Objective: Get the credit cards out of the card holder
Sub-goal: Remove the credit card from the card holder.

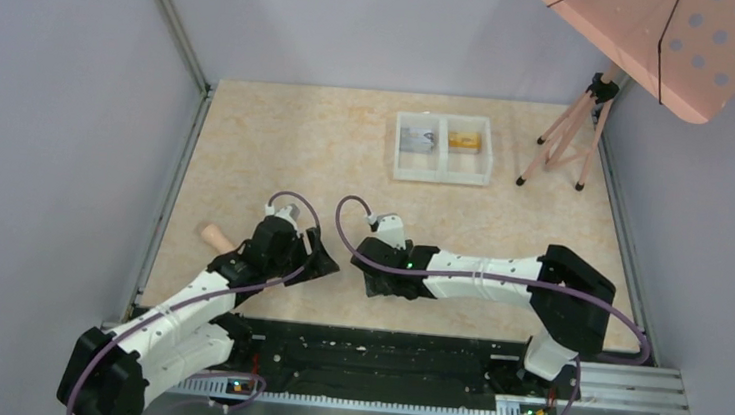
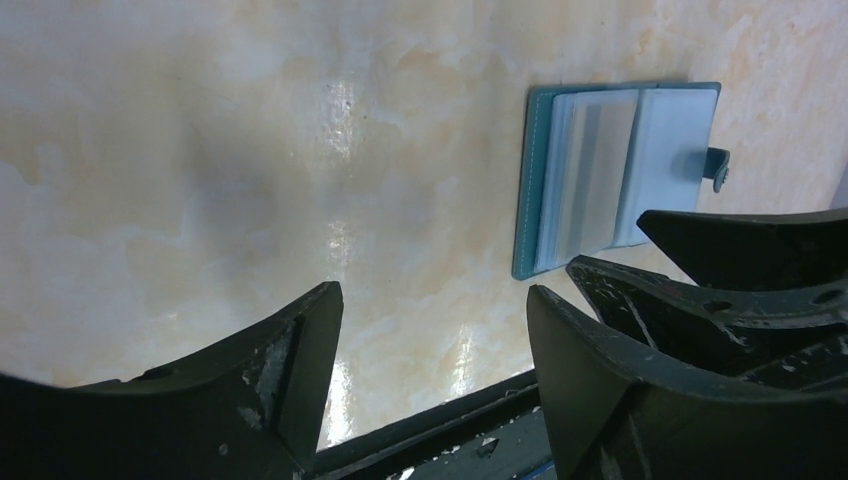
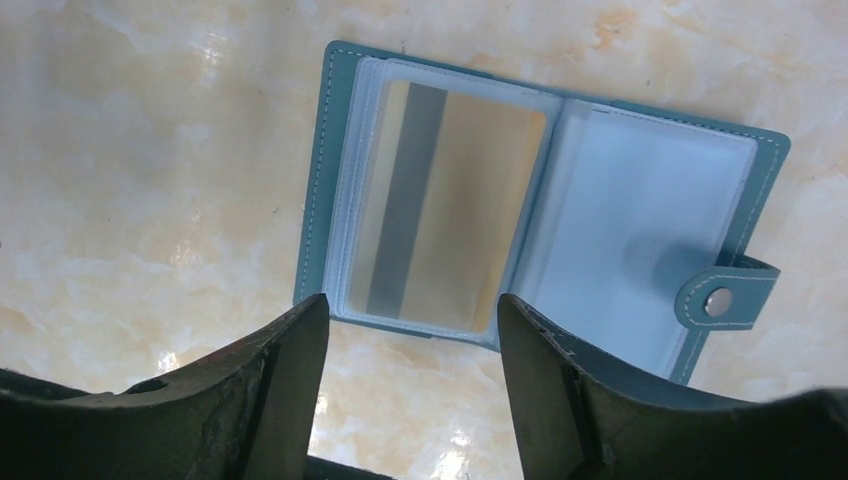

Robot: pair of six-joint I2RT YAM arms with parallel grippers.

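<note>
The teal card holder (image 3: 330,180) lies open on the table. A gold card with a grey stripe (image 3: 450,210) sits in its left clear pocket. The right pocket (image 3: 640,240) looks empty, and the snap tab (image 3: 725,298) sticks out at the right. My right gripper (image 3: 410,320) is open and empty, just above the holder's near edge. My left gripper (image 2: 432,300) is open and empty over bare table, left of the holder (image 2: 610,180). In the top view both grippers (image 1: 326,264) (image 1: 366,273) nearly meet and hide the holder.
A white two-compartment tray (image 1: 442,174) stands at the back, with a greyish card (image 1: 416,138) on the left and an orange card (image 1: 465,139) on the right. A pink stand on a tripod (image 1: 571,135) is at the back right. A wooden handle (image 1: 212,237) lies by the left arm.
</note>
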